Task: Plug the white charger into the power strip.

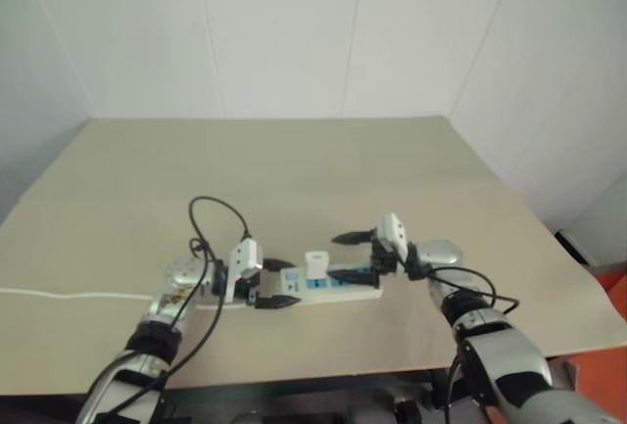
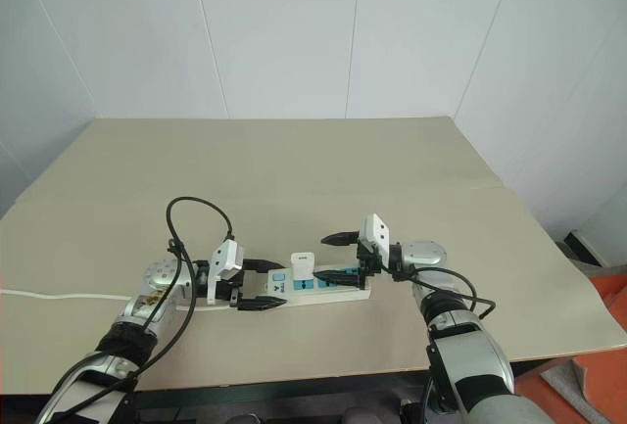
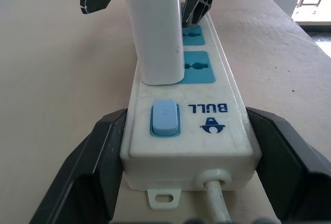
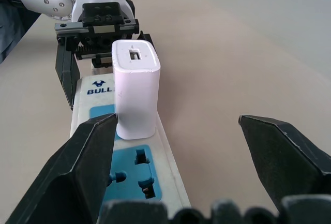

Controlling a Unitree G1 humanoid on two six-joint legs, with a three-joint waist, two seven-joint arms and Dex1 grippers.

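White charger [image 3: 156, 30], smooth rounded block, upright in power strip [image 3: 217, 115]

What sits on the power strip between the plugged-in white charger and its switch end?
Nothing: in the left wrist view the white charger stands in the socket right next to the blue switch, with only bare casing of the power strip between.
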